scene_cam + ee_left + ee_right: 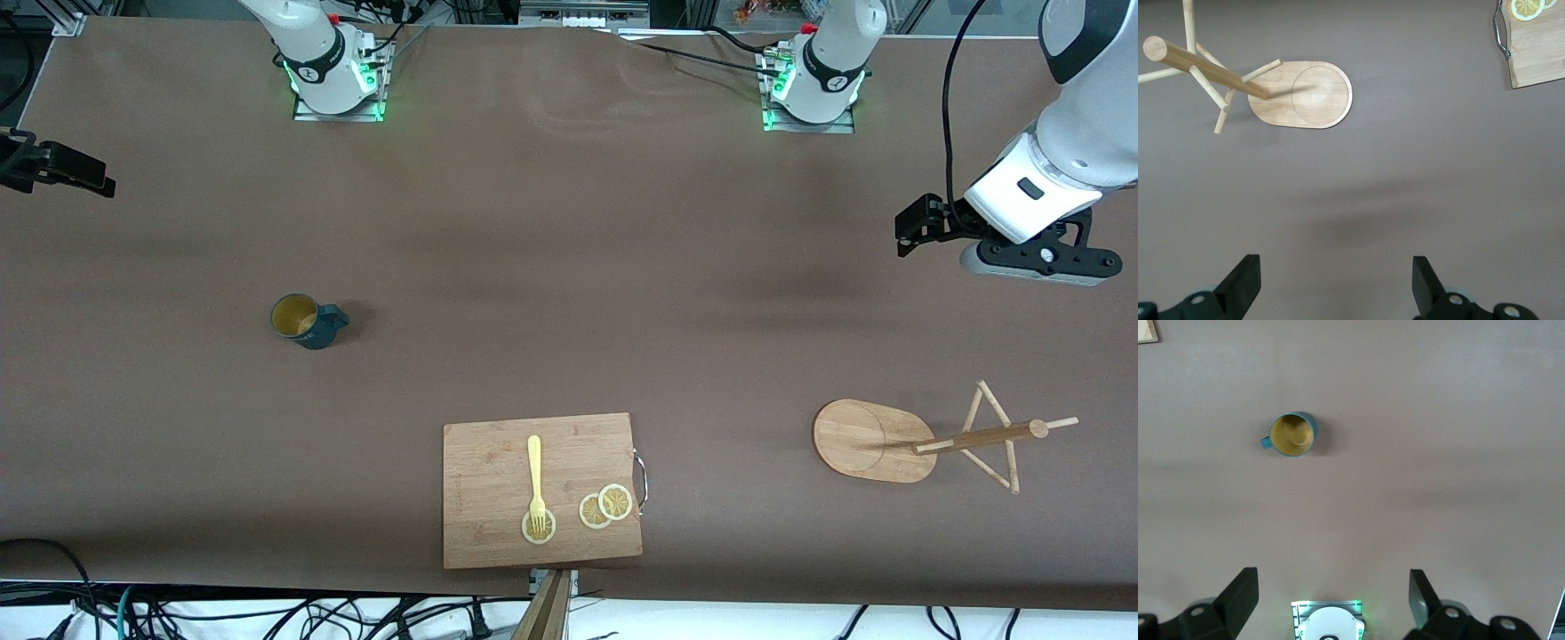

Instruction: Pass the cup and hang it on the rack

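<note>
The cup point(307, 320) is a dark teal mug with a yellowish-tan inside. It stands upright on the table toward the right arm's end and shows in the right wrist view point(1293, 435). The rack point(871, 440) stands on its oval base toward the left arm's end, with its post and pegs bare; it also shows in the left wrist view point(1305, 95). My left gripper point(911, 229) is open and empty, up over the table near the rack's end point(1335, 283). My right gripper point(89, 178) is open and empty, up over the table's edge at the right arm's end point(1331, 597).
A wooden cutting board point(498, 533) lies at the table's edge nearest the front camera, between cup and rack. It bears a yellow fork point(535, 476) and lemon slices point(605, 507). Its corner shows in the left wrist view point(1541, 60).
</note>
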You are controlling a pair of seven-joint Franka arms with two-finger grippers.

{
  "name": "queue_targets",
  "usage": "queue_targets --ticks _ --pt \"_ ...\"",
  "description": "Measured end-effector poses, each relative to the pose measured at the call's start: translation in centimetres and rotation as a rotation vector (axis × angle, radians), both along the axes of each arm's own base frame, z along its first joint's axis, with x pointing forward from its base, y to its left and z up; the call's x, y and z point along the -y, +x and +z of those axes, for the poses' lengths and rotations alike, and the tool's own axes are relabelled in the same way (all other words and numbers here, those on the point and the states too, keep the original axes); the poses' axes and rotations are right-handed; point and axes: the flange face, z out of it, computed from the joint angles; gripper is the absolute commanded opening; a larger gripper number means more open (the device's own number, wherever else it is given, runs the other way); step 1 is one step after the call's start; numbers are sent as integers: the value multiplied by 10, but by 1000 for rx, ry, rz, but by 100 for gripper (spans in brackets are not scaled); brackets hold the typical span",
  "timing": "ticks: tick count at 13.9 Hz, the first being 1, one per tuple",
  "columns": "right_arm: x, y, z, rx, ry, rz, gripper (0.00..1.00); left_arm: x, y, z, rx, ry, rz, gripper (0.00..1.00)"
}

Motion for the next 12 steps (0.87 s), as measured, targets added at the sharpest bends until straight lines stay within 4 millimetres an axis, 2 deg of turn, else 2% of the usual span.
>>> queue_targets --ticks 5,12 --pt "1 1 -2 -3 1 -2 100 0 0 0 0 0 0 100" --pt "9 20 -28 -5 9 -15 100 0 0 0 0 0 0 100"
